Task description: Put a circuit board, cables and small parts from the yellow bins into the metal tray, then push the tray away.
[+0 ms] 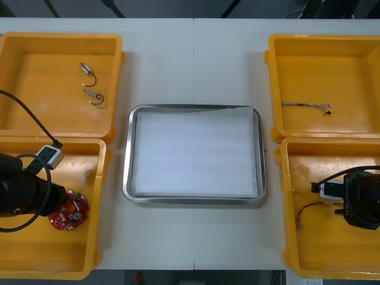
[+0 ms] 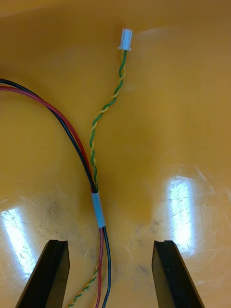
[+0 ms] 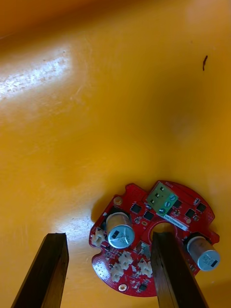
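Down in the near bins (image 1: 59, 249), left jaws gape empty over the circuit board (image 3: 134, 214); right jaws gape empty astride the cables (image 2: 98, 211).

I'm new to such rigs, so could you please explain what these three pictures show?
It is a two-armed robot. One picture looks down from above on a table with four yellow bins and an empty metal tray; the other two come from cameras on the wrists. The left gripper, open, hovers over a red circuit board in its near bin. The right gripper, also open, hovers over a red, black and green-yellow cable. The far bins hold small metal parts and a twisted cable. Nothing is held.
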